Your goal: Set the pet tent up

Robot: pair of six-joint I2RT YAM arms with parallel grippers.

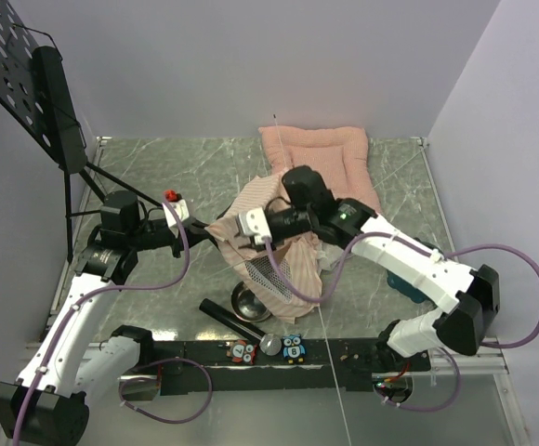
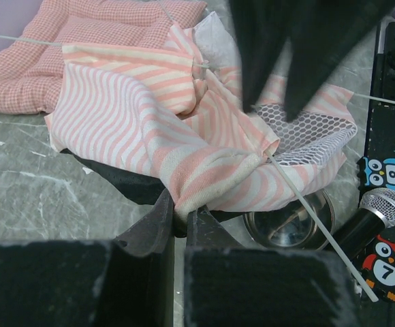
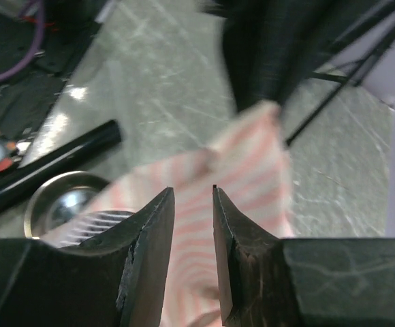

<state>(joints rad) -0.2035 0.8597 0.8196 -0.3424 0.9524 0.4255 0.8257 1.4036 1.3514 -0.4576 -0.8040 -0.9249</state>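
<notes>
Left gripper is pinching the pet tent, lower centre; right gripper, jaws apart, should be grabbing fabric next.

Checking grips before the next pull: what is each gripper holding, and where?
Left gripper pinches the pet tent by a folded striped fabric edge. Right gripper hovers over it, jaws apart, holding nothing.
</notes>
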